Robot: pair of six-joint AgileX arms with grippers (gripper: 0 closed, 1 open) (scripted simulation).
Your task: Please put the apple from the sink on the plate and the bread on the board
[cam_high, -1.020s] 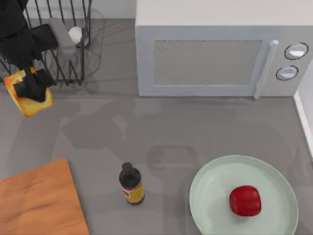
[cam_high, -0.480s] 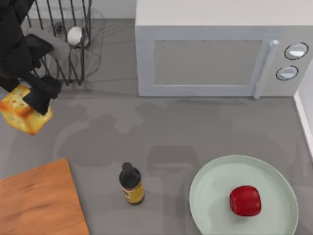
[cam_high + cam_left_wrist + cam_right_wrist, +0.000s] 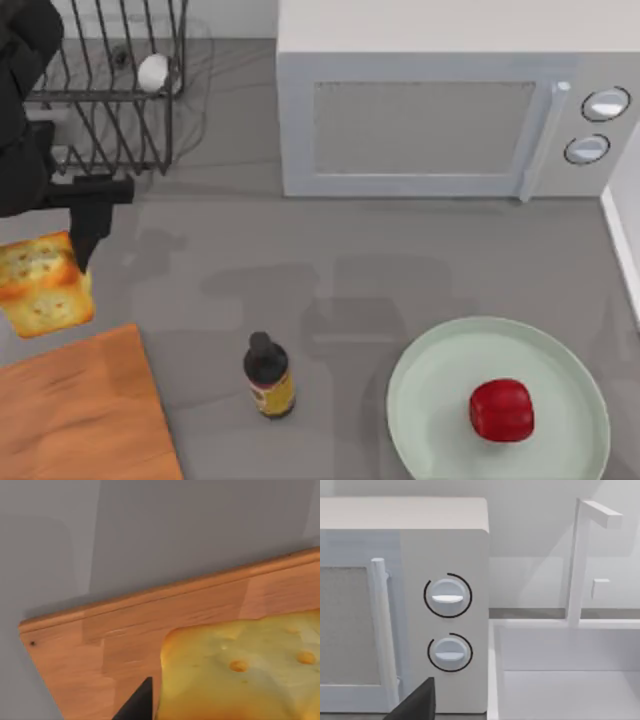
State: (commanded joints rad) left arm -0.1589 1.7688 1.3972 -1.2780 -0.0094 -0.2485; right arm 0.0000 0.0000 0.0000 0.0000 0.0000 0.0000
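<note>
Top view. The left gripper (image 3: 75, 255) of the left AgileX arm hangs at the 9 o'clock edge of the grey table (image 3: 350, 260), its black fingers (image 3: 88, 215) closed on the cube-like golden-yellow bread (image 3: 40, 285) with a toasted, spotted top. The bread is held in the air just off the 12 o'clock edge of the flat rectangular orange-brown wooden cutting board (image 3: 80, 410), which lies at the table's 7 o'clock corner. The small glossy red apple (image 3: 502, 410) rests on the large round pale mint-green plate (image 3: 430, 400) at 5 o'clock, well apart from the board. Between board and plate stands an upright dark bottle with a yellow label (image 3: 269, 375). A black wire rack (image 3: 120, 90) holding a small white round object (image 3: 153, 72) occupies 11 o'clock; a pale grey microwave oven (image 3: 450, 110) with two round knobs spans 12 to 2 o'clock.

Left wrist view. The bread (image 3: 240, 675) fills the near field above a corner of the board (image 3: 100, 645), with one dark fingertip (image 3: 137, 705) beside it.

Right wrist view. One dark fingertip of the right gripper (image 3: 417, 702) appears before the microwave oven (image 3: 445, 555) and a white sink (image 3: 565, 680) with its faucet (image 3: 582, 555); whether its fingers are open or closed cannot be told.
</note>
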